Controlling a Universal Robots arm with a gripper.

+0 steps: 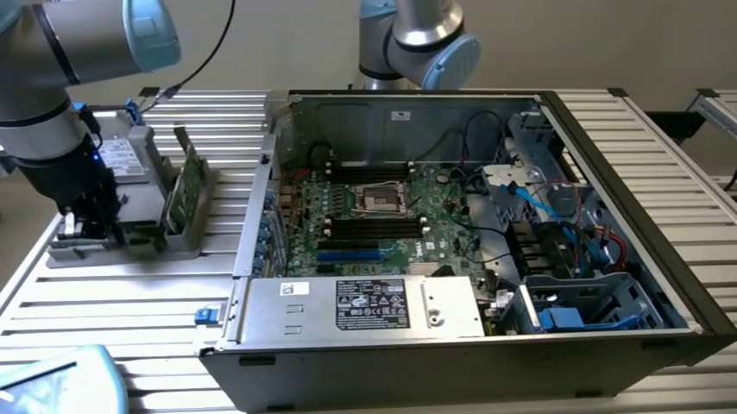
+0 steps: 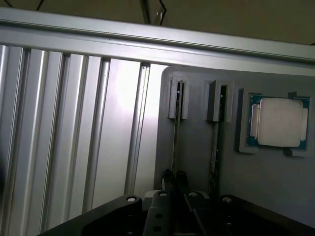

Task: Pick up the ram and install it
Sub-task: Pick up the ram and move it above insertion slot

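The ram (image 2: 175, 137) is a thin stick seen edge-on, standing in a slot of the grey holder (image 2: 197, 162). My gripper (image 2: 174, 183) is shut on its near end, with one dark finger (image 2: 167, 178) pressed against each side. A second stick (image 2: 215, 142) stands in the neighbouring slot. In the exterior view my gripper (image 1: 98, 228) is low over the holder (image 1: 127, 241) on the exterior view's left, and a green stick (image 1: 185, 185) stands on edge there. The open computer case (image 1: 645, 207) holds the motherboard with its black memory slots (image 1: 368, 226).
A processor chip (image 2: 278, 122) lies in a recess of the holder beside the sticks. The ribbed metal table (image 1: 138, 293) carries both holder and case. A second robot arm (image 1: 415, 39) stands behind the case. A power supply (image 1: 368, 304) fills the case's near side, with cables (image 1: 564, 207) on the exterior view's right.
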